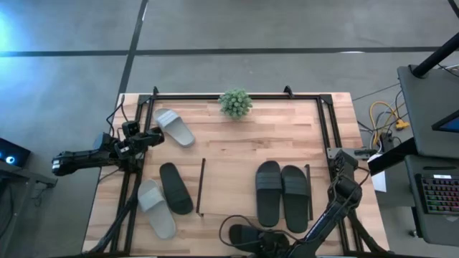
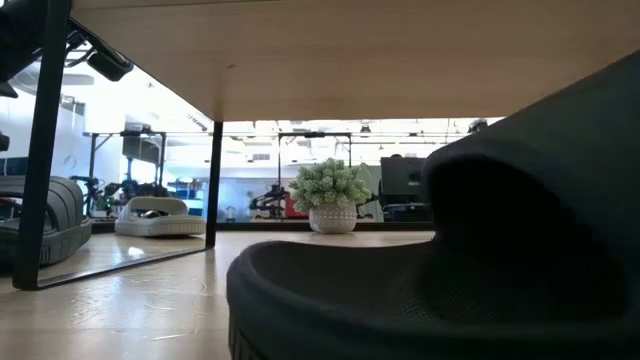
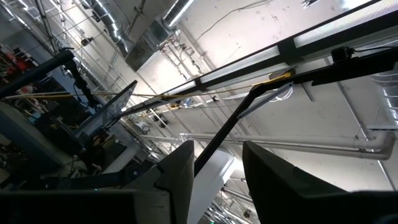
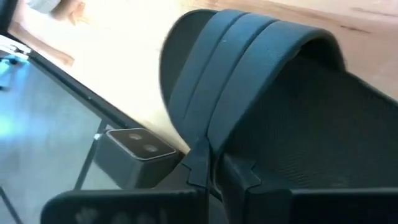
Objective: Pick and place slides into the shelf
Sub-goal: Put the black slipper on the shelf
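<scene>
The right claw (image 4: 211, 171) is seen shut at the near edge of the tabletop (image 1: 237, 143), its fingers pinched together on the ribbed strap of a black slide (image 4: 280, 106). That slide is matte rubber with a finely dotted footbed and a wide arched strap. Two more black slides (image 1: 281, 193) lie side by side on the shelf (image 1: 254, 154), a light wood board edged by thin dark rails. A fourth black slide (image 1: 176, 188) and a grey one (image 1: 156, 208) lie beside the left rail; another grey slide (image 1: 174, 127) rests near the left claw (image 1: 154, 136), which is held partly open and empty at the left edge. A small potted plant (image 1: 235, 102) stands at the far edge. A bright workshop is seen beyond.
</scene>
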Robot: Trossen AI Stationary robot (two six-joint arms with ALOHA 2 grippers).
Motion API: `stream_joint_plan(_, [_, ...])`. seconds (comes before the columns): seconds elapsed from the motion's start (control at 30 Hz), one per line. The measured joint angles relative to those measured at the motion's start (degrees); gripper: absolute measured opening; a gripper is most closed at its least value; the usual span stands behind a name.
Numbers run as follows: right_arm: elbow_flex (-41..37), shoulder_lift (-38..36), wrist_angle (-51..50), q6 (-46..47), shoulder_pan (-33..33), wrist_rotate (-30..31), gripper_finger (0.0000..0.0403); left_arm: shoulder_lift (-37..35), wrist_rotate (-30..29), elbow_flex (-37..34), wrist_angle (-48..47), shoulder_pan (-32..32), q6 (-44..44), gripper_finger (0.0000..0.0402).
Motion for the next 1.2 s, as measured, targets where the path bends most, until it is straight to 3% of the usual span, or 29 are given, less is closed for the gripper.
stream_joint_plan(0.27, [5.9,0.0,1.0,-0.3,1.6,6.0,0.0010,0.0,0.0,0.0,0.0,0.0,0.0,0.0123])
stream_joint_plan(0.63, [21.5,-0.1,0.8,-12.7,3.2,8.0,0.0009,0.0,0.0,0.0,-0.1,0.0,0.0,0.0123])
stream_joint_plan(0.73, [25.9,-0.2,-2.6,-14.8,2.9,14.0,0.0009,0.0,0.0,0.0,0.0,0.0,-0.2,0.0123])
stream_joint_plan(0.97, [25.2,-6.7,-5.1,-16.6,1.9,33.4,0.0012,0.0,2.2,0.0,0.3,0.0,-1.4,0.0123])
stream_joint_plan(1.2, [25.3,-10.8,-7.3,-18.1,-3.9,34.8,0.0018,0.0,1.2,0.0,0.2,0.0,-0.1,0.0123])
